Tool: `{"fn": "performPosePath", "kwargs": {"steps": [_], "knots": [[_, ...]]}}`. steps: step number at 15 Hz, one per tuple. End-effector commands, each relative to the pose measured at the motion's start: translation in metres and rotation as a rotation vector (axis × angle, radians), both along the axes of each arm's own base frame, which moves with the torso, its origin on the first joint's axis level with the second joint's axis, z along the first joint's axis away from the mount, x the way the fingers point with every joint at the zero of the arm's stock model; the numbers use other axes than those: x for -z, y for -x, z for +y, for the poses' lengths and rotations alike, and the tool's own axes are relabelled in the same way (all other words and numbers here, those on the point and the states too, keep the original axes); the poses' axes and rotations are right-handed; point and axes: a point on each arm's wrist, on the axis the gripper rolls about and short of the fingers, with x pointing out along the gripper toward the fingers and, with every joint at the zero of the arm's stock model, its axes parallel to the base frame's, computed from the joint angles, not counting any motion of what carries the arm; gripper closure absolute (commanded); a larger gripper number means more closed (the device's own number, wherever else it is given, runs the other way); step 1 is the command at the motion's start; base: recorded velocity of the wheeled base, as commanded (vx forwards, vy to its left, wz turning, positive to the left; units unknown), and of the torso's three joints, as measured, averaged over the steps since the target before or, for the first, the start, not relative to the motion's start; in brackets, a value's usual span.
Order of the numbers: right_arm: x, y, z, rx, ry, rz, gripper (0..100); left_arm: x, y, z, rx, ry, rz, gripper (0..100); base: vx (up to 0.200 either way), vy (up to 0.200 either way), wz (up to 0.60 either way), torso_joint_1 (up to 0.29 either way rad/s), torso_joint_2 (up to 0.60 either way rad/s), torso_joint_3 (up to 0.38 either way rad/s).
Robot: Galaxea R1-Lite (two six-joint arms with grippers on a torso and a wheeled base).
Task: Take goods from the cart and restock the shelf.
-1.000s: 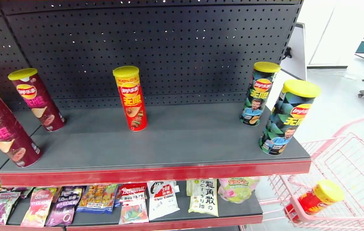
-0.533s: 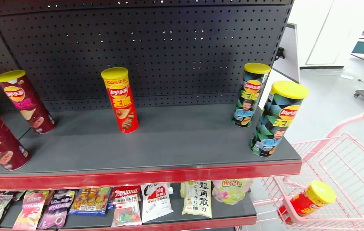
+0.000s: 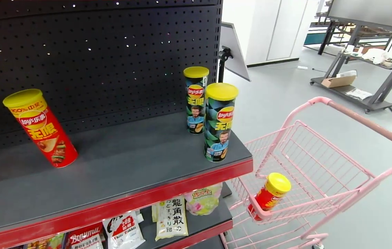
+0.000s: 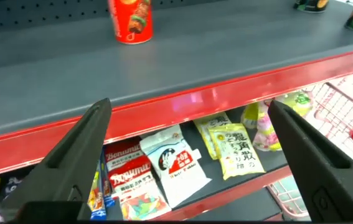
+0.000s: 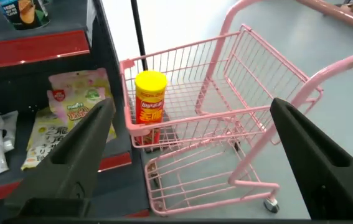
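Note:
A red chip can with a yellow lid (image 3: 268,196) (image 5: 150,99) leans in the near corner of the pink cart (image 3: 324,166) (image 5: 238,93), to the right of the shelf. On the dark upper shelf (image 3: 113,162) (image 4: 182,68) stand another red can (image 3: 40,128) (image 4: 131,20) at the left and two green-blue cans (image 3: 219,122) (image 3: 196,100) near the right end. My left gripper (image 4: 188,155) is open, facing the shelf's red front edge. My right gripper (image 5: 192,155) is open above the cart and the can inside it.
Snack bags (image 3: 168,218) (image 4: 170,168) lie on the lower shelf (image 3: 199,226). A black pegboard (image 3: 95,58) backs the upper shelf. Grey floor spreads to the right, with metal racks (image 3: 362,79) far behind the cart.
The head view has swung right: the shelf slid left, the purple cans left the picture, and more of the cart and room came in.

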Motion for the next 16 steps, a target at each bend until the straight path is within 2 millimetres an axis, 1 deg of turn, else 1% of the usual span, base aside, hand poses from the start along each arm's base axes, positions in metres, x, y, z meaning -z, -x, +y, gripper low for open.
{"fn": "performPosePath", "kwargs": {"steps": [1, 5, 16], "knots": [[0.0000, 0.0000, 0.0000, -0.001, 0.001, 0.000, 0, 0.0000, -0.0001, 0.0000, 0.001, 0.000, 0.001, 0, 0.000, 0.000, 0.00, 0.000, 0.00, 0.000], [0.0001, 0.0000, -0.0001, 0.005, 0.003, 0.002, 0, 0.0000, -0.0001, 0.0000, 0.001, 0.000, 0.001, 0, 0.000, 0.000, 0.00, -0.016, 0.02, 0.019], [0.0000, 0.0000, -0.0001, 0.004, 0.003, 0.000, 0, 0.0000, -0.0001, 0.0000, 0.001, 0.000, 0.001, 0, 0.000, 0.000, 0.00, -0.143, 0.37, 0.216]]}}
